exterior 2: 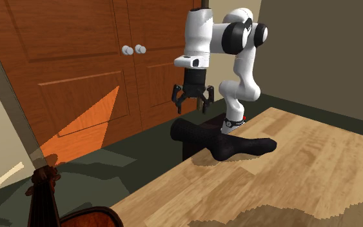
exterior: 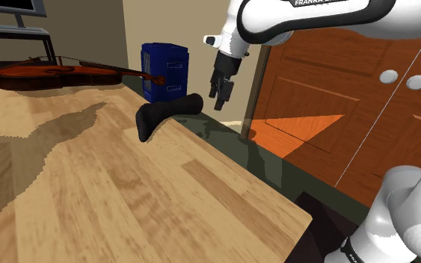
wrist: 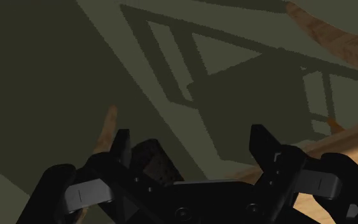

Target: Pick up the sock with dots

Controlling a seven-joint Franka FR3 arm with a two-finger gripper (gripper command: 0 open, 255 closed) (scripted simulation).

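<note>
A dark, nearly black sock lies at the far edge of the wooden table; small dots show on it up close. In the second exterior view the sock has its foot on the table while its other end juts out past the edge. My gripper hangs open a short way above that jutting end, touching nothing. In the shoulder view the gripper is just to the right of the sock and above it. In the wrist view, a dark end of the sock shows between the spread fingers of the gripper.
A violin lies at the table's far left in the shoulder view. A blue cabinet stands behind the sock. Brown wooden doors rise beyond the table edge, over a dark green floor.
</note>
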